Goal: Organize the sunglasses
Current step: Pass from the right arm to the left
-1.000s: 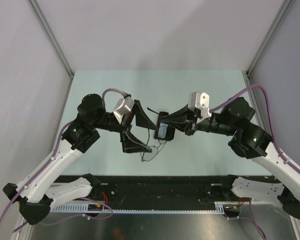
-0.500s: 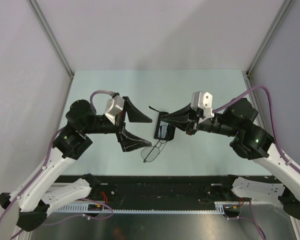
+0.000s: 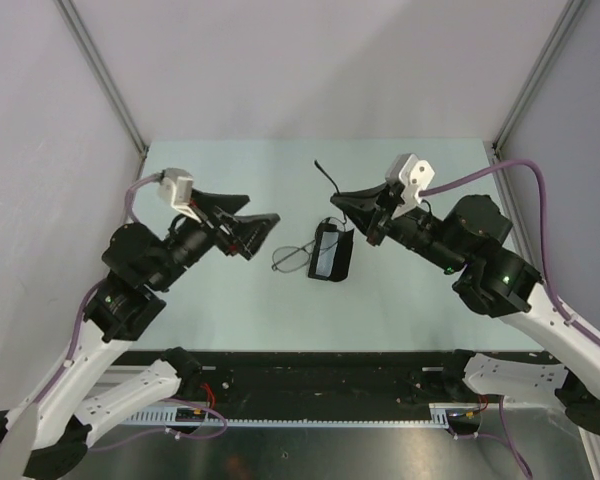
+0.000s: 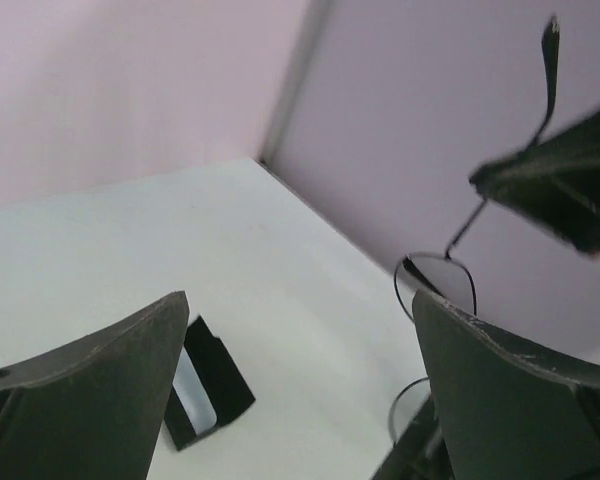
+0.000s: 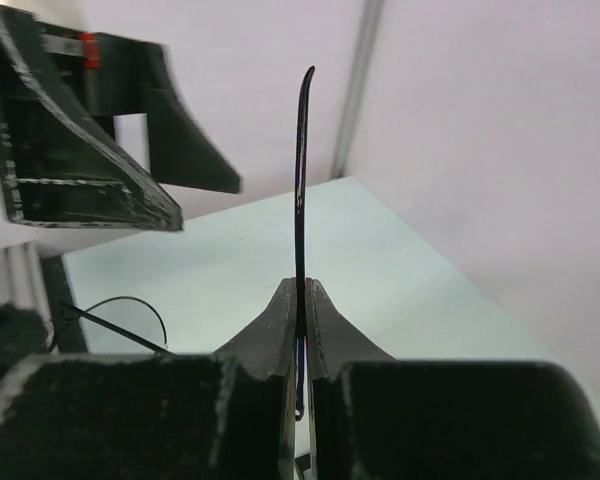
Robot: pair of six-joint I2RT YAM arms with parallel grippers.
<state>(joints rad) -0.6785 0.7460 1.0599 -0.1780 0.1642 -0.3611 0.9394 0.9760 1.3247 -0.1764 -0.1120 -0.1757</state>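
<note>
The sunglasses [image 3: 290, 258] are thin dark wire frames and hang in the air above the table. My right gripper [image 3: 343, 200] is shut on one temple arm [image 5: 301, 190], whose tip sticks up past the jaws. A lens rim shows at the lower left of the right wrist view [image 5: 130, 312]. My left gripper [image 3: 255, 212] is open and empty, raised to the left of the glasses and apart from them. In the left wrist view the glasses [image 4: 435, 285] hang beyond my left gripper's [image 4: 300, 300] right finger.
A black oblong case [image 3: 332, 250] lies on the pale green table [image 3: 410, 290] just right of the hanging lenses, with a light blue patch on it [image 4: 193, 392]. Grey walls and metal posts close in the back and sides.
The left gripper has drawn back to the left and risen, away from the glasses. The right gripper has lifted the glasses up and towards the back, over the case.
</note>
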